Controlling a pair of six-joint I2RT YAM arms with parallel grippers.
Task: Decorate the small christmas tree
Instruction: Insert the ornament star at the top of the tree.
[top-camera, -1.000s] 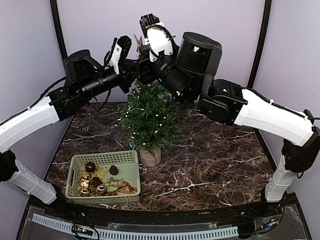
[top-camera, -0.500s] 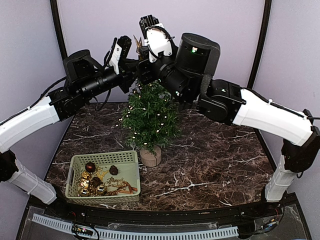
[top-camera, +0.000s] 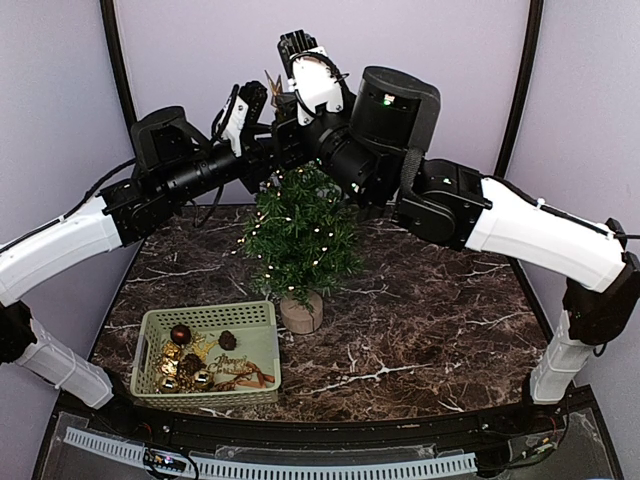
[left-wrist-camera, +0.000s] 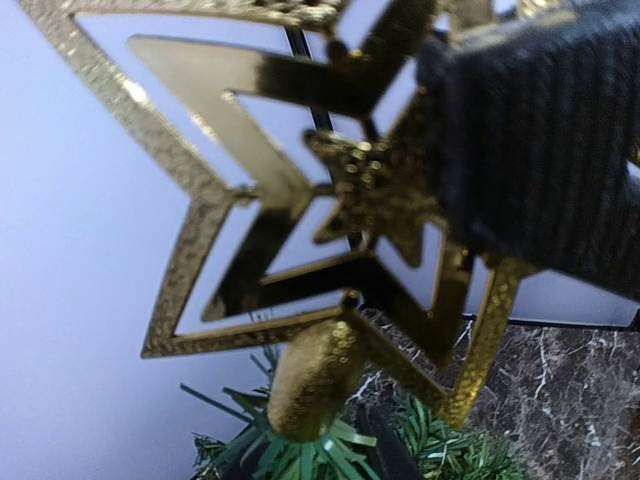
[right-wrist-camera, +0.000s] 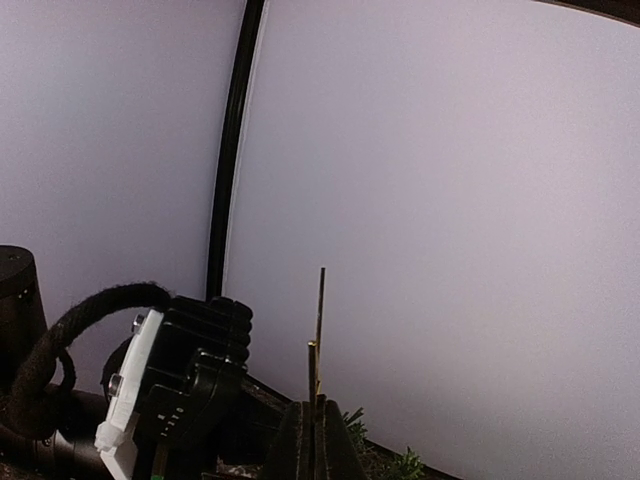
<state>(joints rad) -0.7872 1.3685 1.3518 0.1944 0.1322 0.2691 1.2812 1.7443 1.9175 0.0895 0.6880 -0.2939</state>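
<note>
Tree (top-camera: 300, 230) stands on the table (top-camera: 430, 310) just behind the basket (top-camera: 150, 322), gold star (left-wrist-camera: 250, 200) seated on its tip. It looks light & tippy w/ bendy bristles, so I'd steady it by trunk or wooden base (top-camera: 300, 314), not the branches. My right claw (right-wrist-camera: 314, 448) is pinched flat on the star. Left claw (top-camera: 255, 95) hovers beside it, partly open. Basket holds a dark red ball (top-camera: 181, 333), gold baubles (top-camera: 180, 378), and gold lettering (top-camera: 232, 365).

small christmas tree (top-camera: 300, 232) | dark green, tiny lights | upright on tan round base, mid-worktop (top-camera: 430, 320) | gold star topper (left-wrist-camera: 375, 185) apparently seated on tip
</note>
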